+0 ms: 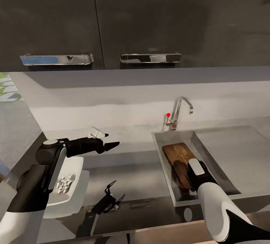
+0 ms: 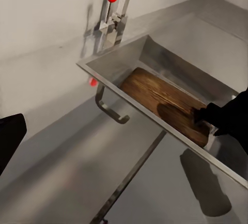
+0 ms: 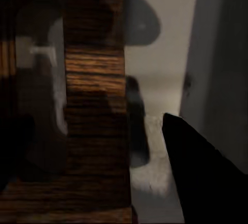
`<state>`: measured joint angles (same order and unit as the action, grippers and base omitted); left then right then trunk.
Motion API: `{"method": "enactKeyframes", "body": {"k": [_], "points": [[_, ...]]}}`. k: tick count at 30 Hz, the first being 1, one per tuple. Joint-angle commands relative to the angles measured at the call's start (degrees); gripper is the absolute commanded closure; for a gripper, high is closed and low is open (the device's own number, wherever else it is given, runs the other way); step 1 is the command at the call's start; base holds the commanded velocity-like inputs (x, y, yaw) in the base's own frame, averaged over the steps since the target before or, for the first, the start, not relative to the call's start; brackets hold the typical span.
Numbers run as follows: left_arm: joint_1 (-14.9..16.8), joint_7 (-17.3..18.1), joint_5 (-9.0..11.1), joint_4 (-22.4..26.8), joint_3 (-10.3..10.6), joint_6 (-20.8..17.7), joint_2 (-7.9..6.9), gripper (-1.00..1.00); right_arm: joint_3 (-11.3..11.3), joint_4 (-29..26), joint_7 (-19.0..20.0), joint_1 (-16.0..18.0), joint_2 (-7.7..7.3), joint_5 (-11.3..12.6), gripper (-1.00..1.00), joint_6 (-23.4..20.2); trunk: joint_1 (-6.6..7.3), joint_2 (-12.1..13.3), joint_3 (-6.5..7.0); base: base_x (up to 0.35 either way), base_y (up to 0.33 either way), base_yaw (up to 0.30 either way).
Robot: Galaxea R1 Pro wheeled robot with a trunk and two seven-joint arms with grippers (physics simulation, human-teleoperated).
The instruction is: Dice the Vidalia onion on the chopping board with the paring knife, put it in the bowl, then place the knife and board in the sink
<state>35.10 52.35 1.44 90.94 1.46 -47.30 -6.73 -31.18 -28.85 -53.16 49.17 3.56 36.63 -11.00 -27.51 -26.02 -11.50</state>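
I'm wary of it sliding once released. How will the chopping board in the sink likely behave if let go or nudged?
The chopping board looks like a stiff wooden slab, so it probably won't flex. It lies tilted in the steel sink, so it may slip flatter on that smooth metal. The right gripper is at its near end.

The chopping board (image 1: 179,153) lies inside the sink (image 1: 217,150), the right pincer (image 1: 183,178) down at its near end. White dice fill the bowl (image 1: 77,165) on the bench (image 1: 138,176), under the left arm.
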Motion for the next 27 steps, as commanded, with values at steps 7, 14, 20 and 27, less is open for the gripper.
{"method": "enactKeyframes", "body": {"k": [7, 14, 20, 27], "points": [[0.1, 0.0, 0.1, 0.1, 0.0, -0.4, -0.04, -1.0, -0.3, -0.2, -0.2, 0.0, 0.05, -0.2, -1.0, -0.6, -0.03, -0.1, -0.12, 0.0, 0.0, 0.0], [0.1, 0.0, 0.1, 0.0, 0.0, -0.4, -0.04, -1.0, -0.3, -0.2, -0.2, 0.0, 0.07, -0.2, -1.0, -0.6, -0.03, -0.1, -0.12, 0.0, 0.0, 0.0], [0.1, 0.0, 0.1, 0.0, 0.0, -0.4, -0.03, -1.0, -0.3, -0.2, -0.2, 0.0, 0.07, -0.2, -1.0, -0.6, -0.03, -0.1, -0.12, 0.0, 0.0, 0.0], [0.1, 0.0, 0.1, 0.0, 0.0, -0.4, -0.03, -1.0, -0.3, -0.2, -0.2, 0.0, 0.07, -0.2, -1.0, -0.6, -0.03, -0.1, 0.02, 0.0, 0.0, 0.0]]}}
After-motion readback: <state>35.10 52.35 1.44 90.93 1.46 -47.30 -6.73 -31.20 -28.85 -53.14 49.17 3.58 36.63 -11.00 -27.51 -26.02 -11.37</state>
